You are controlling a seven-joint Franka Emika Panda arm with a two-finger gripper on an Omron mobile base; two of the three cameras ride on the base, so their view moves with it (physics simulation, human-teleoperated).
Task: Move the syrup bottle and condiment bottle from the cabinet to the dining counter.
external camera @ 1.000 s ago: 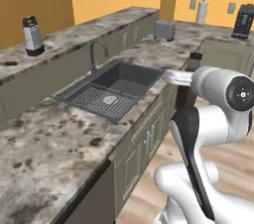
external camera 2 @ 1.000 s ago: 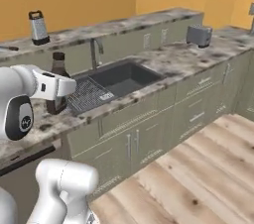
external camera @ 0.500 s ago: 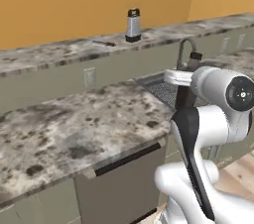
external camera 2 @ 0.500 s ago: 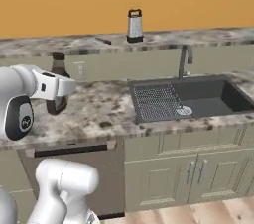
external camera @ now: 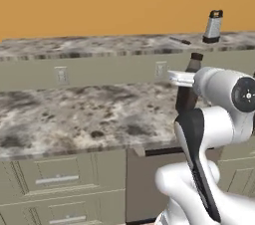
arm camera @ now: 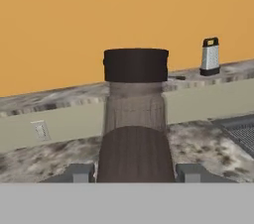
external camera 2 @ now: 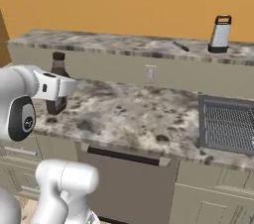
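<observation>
Swung sideways since half a second ago, base and cameras together: sink mostly out at the right edge, grater now far right on the raised ledge, bottle unchanged in the grasp.

Fingers clenched on the syrup bottle, one grey pad on each side of its dark brown body. Held upright, dark cap on top, neck rising straight ahead of the hand camera. Seen from the left base camera as a brown bottle behind the white wrist, cap just above the hand; from the right base camera as the same bottle partly covered by the hand, base hanging just over the speckled stone surface, contact not clear.

Beyond the bottle, a low beige backsplash with a wall outlet. Above that, a raised stone ledge running across under an orange wall. On the ledge, well off to the right, a metal box grater standing upright with a black handle, and near it a small dark utensil lying flat. At the right edge, ribbed grey sink mat set into the surface. Below, olive drawers and a darker panel.
</observation>
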